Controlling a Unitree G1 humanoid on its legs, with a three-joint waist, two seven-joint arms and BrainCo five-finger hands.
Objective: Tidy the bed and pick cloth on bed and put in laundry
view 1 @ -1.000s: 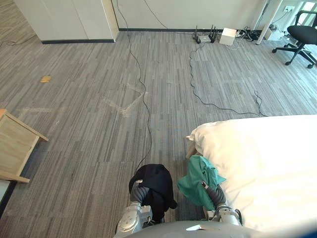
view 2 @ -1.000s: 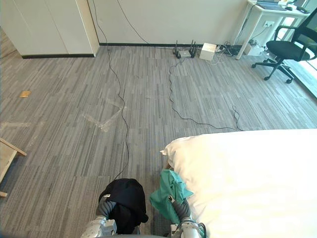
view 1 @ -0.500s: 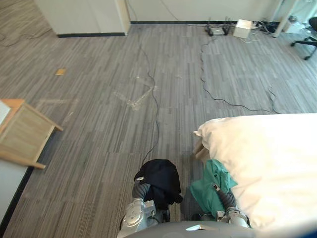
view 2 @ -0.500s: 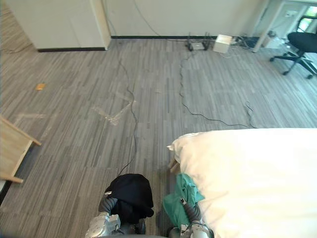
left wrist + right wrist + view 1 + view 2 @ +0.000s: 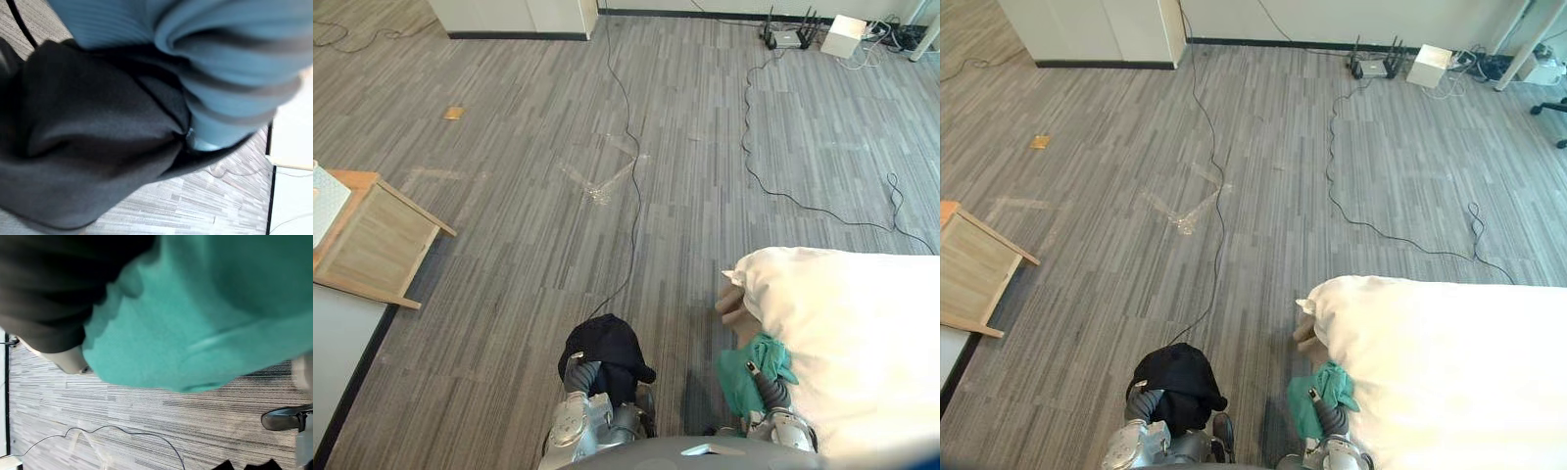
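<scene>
- L hand [image 5: 578,373]: low in head view, left of centre. Dark ribbed wrist cover shows, rest sits under black cloth [image 5: 605,345]. Fingers hidden, so can't tell if curled or straight.
- Black cloth is bunched in a mound over that hand, above grey carpet floor [image 5: 509,255], apart from bed [image 5: 1449,362]. L wrist view has the same dark fabric [image 5: 88,147] in folds tight against the ribbed cover, carpet past it.
- R hand [image 5: 773,390]: low, right of centre, at bed's near corner. Wrist cover shows, fingers buried in green cloth [image 5: 754,364], so grip can't be told.
- Green cloth is crumpled over R hand, touching edge of white duvet [image 5: 862,343]. R wrist view: green fabric [image 5: 205,318] up close w/ carpet beyond.
- Duvet covers the bed's visible part. Beige piece [image 5: 732,304] pokes out under its corner, just above green cloth.
- Wooden bedside table stands at left side, well apart from both hands.
- On floor mid-room: small tan square [image 5: 454,113] and patch of clear tape [image 5: 602,181].
- By far wall: white cabinet [image 5: 1087,29], router [image 5: 788,37], white box [image 5: 847,34] just beside it. Thin black cord [image 5: 773,186] curves from there twd the bed.
</scene>
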